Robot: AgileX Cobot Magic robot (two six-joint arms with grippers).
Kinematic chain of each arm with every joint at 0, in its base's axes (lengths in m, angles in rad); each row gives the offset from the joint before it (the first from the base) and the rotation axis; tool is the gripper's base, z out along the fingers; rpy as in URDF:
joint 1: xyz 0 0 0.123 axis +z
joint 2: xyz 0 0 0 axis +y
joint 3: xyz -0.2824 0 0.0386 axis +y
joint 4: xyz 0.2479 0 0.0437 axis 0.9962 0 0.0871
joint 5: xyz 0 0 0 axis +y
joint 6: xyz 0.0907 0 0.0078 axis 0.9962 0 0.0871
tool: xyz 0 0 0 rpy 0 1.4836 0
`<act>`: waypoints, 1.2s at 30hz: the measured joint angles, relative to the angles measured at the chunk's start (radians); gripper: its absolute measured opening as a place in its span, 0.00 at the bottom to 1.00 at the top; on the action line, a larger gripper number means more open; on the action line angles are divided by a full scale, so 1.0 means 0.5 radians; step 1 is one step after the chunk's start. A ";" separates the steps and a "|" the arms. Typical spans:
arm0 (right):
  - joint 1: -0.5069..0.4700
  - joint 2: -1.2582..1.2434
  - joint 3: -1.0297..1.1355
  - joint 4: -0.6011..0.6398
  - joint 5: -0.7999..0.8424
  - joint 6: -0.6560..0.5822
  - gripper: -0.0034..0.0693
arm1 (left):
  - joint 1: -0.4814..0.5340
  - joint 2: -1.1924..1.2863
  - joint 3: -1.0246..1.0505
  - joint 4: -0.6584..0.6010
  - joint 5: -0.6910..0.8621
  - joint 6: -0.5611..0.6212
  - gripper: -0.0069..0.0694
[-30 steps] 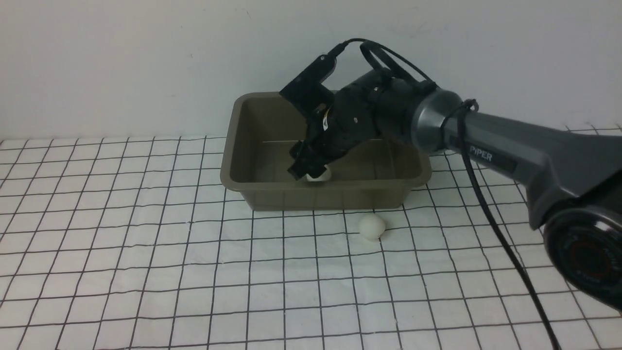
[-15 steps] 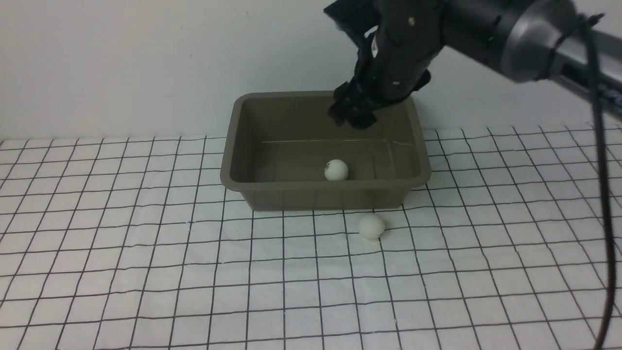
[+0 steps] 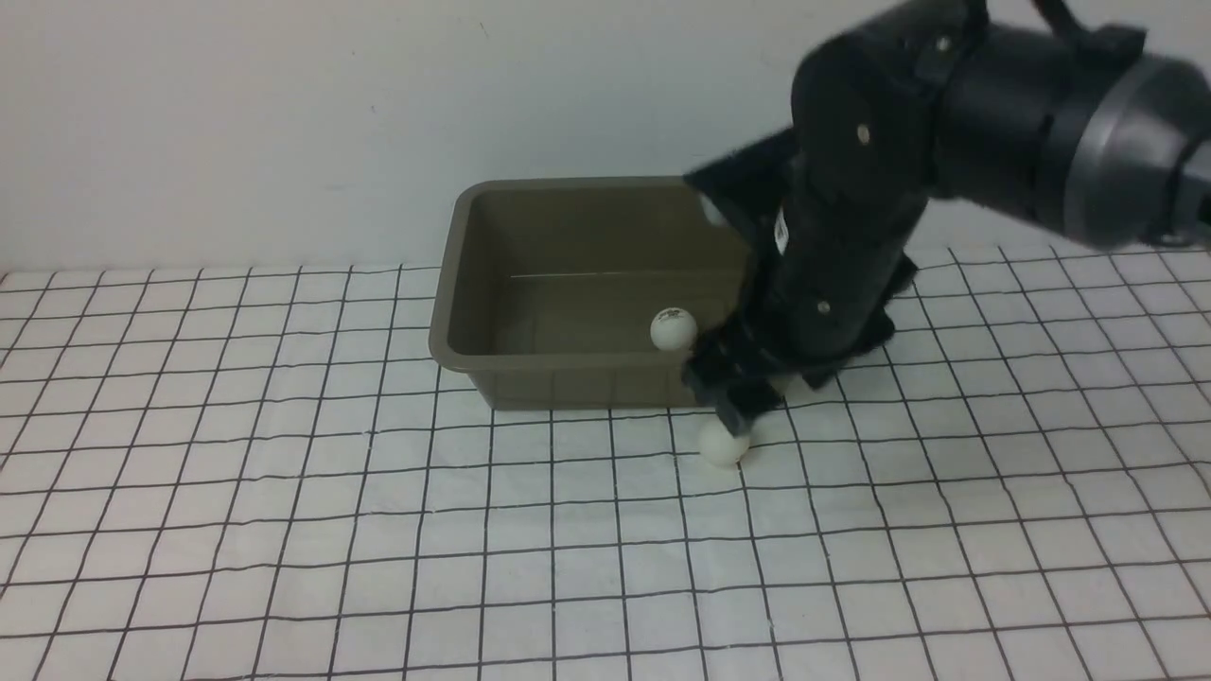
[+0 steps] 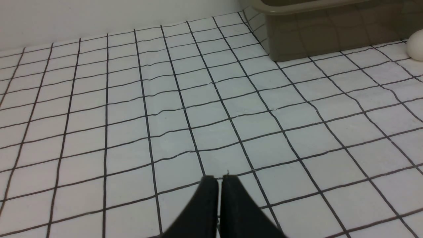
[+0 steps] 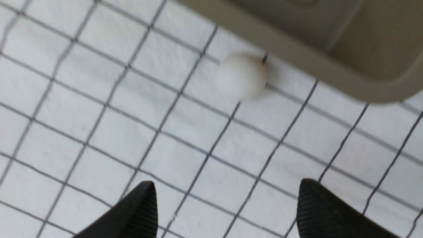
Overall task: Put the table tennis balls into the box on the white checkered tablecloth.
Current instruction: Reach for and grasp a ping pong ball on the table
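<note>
The olive-brown box (image 3: 492,355) stands on the white checkered tablecloth (image 3: 284,530). One white ball (image 3: 673,329) with a dark mark lies inside it near the front wall. The other ball (image 3: 722,446) lies on the cloth just in front of the box; it also shows in the right wrist view (image 5: 242,76) and the left wrist view (image 4: 415,44). My right gripper (image 3: 743,402) hangs open and empty just above this ball, jaws wide apart (image 5: 226,195). My left gripper (image 4: 219,180) is shut and empty, low over the cloth, far from the box (image 4: 330,36).
A plain white wall runs behind the table. The right arm (image 3: 993,123) reaches across the box's right end from the right. The box's rim (image 5: 297,49) lies close beyond the outside ball.
My right gripper let go of the marked ball in the box, rose out, and swung right and down to just above the ball on the cloth. The released ball rolled slightly right.
</note>
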 joint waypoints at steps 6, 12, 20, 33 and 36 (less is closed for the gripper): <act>0.000 -0.118 0.509 0.017 -0.621 0.144 0.75 | 0.000 0.000 0.000 0.000 0.000 0.000 0.09; 0.000 -0.032 0.561 0.012 -0.966 0.251 0.75 | 0.000 0.000 0.000 0.000 0.000 0.000 0.09; 0.000 0.130 0.563 -0.189 -1.132 0.489 0.75 | 0.000 0.000 0.000 0.000 0.000 0.000 0.09; 0.000 0.254 0.491 -0.440 -1.225 0.719 0.75 | 0.000 0.000 0.000 0.000 0.000 0.000 0.09; 0.000 0.274 0.482 -0.447 -1.255 0.722 0.75 | 0.000 0.000 0.000 0.000 0.000 0.000 0.09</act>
